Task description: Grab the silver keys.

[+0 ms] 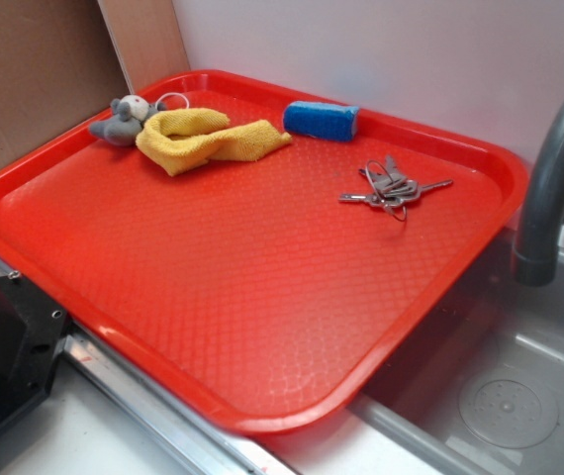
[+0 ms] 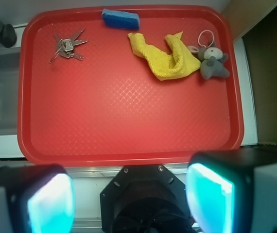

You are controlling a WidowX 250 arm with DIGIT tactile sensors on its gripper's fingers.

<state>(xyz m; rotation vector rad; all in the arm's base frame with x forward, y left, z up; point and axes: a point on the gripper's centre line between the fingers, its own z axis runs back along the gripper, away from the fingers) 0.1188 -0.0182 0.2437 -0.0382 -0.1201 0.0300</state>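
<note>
Silver keys (image 2: pixel 66 47) lie fanned flat at the wrist view's upper left, on the red tray (image 2: pixel 129 121). Thin, hard, probably slippery; pinch the bunched ring end. Gripper (image 2: pixel 129 201) spread wide, empty, well apart.

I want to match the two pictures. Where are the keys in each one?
Exterior view: the keys lie on the right part of the red tray, near its far edge.
Wrist view: the keys lie in the tray's upper left corner.
Shared landmark: the blue sponge nearby.
</note>
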